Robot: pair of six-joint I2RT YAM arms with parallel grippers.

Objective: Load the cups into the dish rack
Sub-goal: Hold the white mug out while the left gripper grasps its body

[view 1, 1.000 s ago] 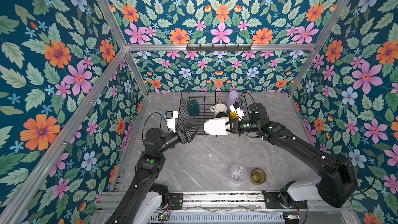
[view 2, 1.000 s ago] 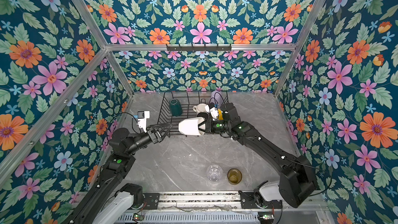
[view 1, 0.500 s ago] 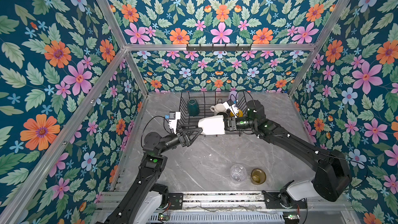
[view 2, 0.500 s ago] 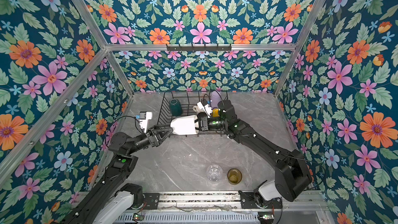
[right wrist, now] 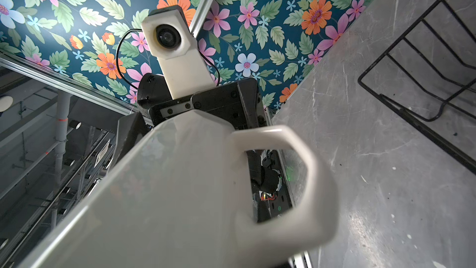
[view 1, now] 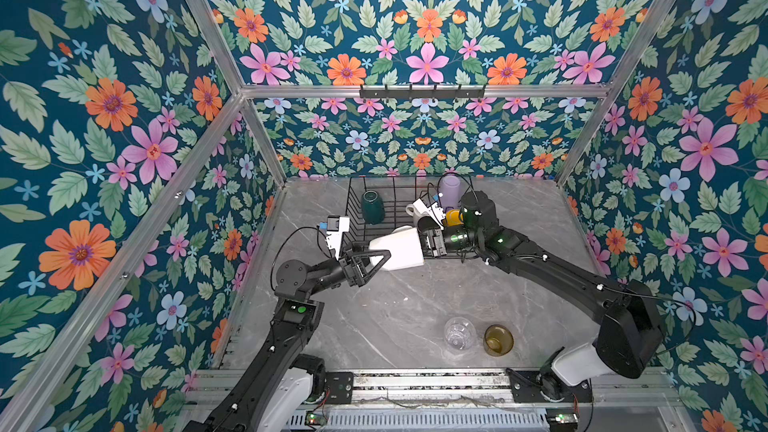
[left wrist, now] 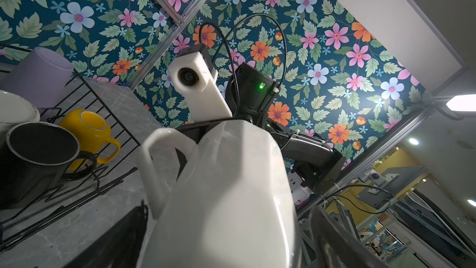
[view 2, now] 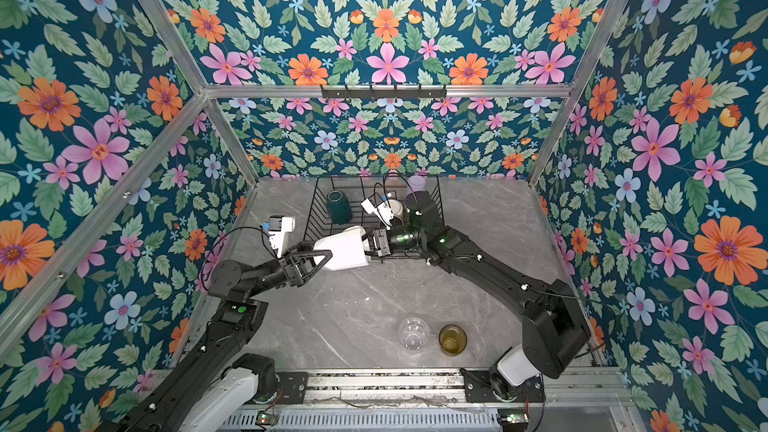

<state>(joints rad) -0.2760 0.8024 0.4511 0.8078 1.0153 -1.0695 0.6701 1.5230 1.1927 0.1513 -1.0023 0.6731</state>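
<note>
White mug point(view 1: 397, 248) held sideways just before the dish rack point(view 1: 354, 211)
Clear glass point(view 1: 459, 332) and amber glass point(view 1: 498, 339) are set well short of it; the mug is clenched by the right gripper point(view 1: 426, 243) and flanked by the released left gripper point(view 1: 374, 261).

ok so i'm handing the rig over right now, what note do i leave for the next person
Right pincer: shut on the white mug, held sideways in front of the dish rack.
Left pincer: open around the mug's base, not gripping.
Done, in the rack: dark green mug, lilac tumbler, cream mug, yellow mug, black mug.
Left: the white mug, plus clear glass and amber glass on the table near the front.
</note>
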